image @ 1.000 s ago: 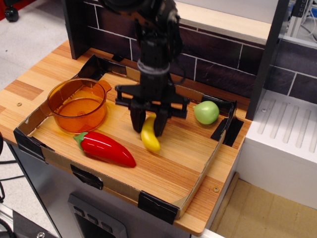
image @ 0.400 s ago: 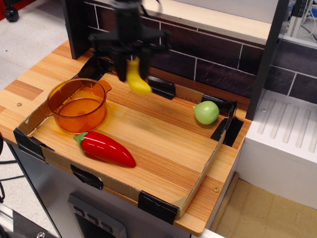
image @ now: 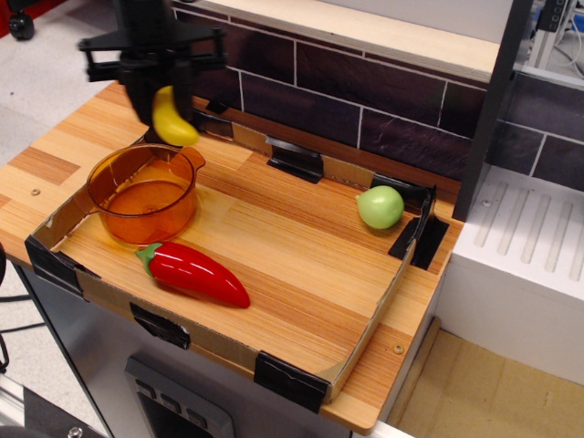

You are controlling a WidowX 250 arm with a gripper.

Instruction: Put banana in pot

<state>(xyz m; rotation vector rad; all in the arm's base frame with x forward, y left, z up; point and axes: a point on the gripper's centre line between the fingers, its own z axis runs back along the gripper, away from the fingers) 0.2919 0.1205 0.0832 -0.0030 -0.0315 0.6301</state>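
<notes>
The pincer (image: 157, 94) hangs in the air at the upper left of the view, its two dark fingers (image: 141, 99) clamped on the upper part of the banana (image: 172, 118). The banana is held roughly upright, its yellow lower end sticking out below the fingers and leaning slightly to the right. It is clear of every surface, above the far rim of the pot (image: 144, 193) and near the pot's small tab handle at the upper right of that rim.

The pot stands on the counter (image: 301, 265) inside a shallow cardboard tray (image: 360, 342) whose corners and edges are bound with black tape. It sits in the tray's left end, close to the left wall, and nothing can be seen inside it through its translucent orange sides.

Just in front of the pot, a red pepper (image: 193, 273) lies on its side with its green stem toward the pot and its tip pointing to the lower right; whether the stem touches the pot is hard to tell. Well apart from these, a round green fruit (image: 380, 207) rests near the tray's far right corner.

Behind the tray rises a wall of dark tiles (image: 365, 96).
</notes>
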